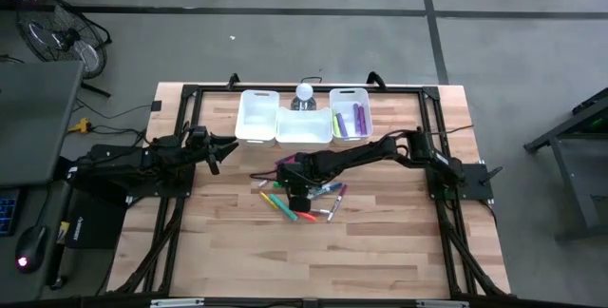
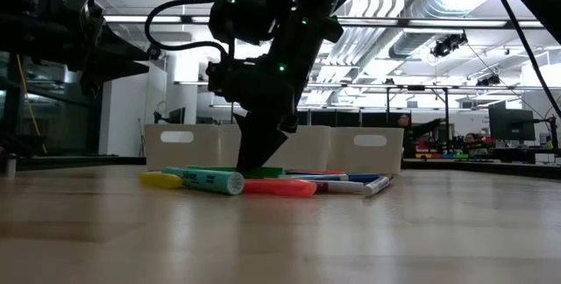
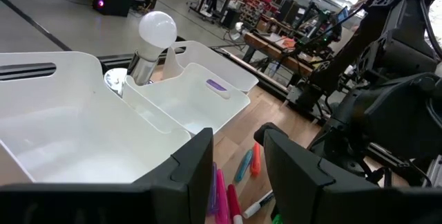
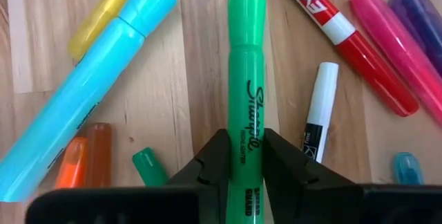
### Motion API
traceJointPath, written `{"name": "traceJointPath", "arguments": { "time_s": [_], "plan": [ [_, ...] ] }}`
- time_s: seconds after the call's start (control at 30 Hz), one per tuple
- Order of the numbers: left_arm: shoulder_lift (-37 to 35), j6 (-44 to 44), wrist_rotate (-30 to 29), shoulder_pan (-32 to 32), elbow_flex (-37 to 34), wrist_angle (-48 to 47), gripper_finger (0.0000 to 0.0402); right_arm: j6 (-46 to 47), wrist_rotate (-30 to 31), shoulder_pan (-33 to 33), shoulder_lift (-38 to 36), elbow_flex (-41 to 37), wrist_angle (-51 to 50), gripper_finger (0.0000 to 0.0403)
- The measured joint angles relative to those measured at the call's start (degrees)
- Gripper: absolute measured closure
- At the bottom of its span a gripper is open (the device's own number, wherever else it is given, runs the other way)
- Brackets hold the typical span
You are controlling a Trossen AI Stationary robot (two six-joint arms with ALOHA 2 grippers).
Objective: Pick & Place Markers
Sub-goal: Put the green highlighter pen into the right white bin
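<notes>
The right end effector is reaching down among the loose markers at the middle of the pale wooden plank table, its two dark fingers pressing against both sides of a green plastic Sharpie highlighter marker. The highlighter is lying flat on the table, its long axis running straight out between the fingers and its cap end pointing away from the wrist. In the low view the same end effector is meeting the table at the pile.

Around the gripped marker ten others are showing in the right wrist view: one large light-blue highlighter and one yellow highlighter lying parallel on a diagonal, one orange marker, one brown marker, one short green cap end, one thin white-barrelled marker, one red-and-white Expo dry-erase marker, one pink highlighter, one purple marker and one small blue tip.

Three white rectangular plastic bins are standing in a row at the far side: the left bin, the middle bin and the right bin, the last holding a few markers, purple and yellow-green among them. A white light bulb is standing just behind the middle bin.

The left end effector is hovering at the left, near the left bin, its fingers standing apart with nothing between them.
</notes>
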Motion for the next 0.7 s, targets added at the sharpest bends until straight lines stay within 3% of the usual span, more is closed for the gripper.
{"name": "traceJointPath", "arguments": {
  "time_s": [0.7],
  "plan": [
    [0.0,0.0,0.0,0.0,0.0,0.0,0.0273,3.3,-3.2,0.0,-1.0,-0.3,1.5,0.0349]
  ]
}}
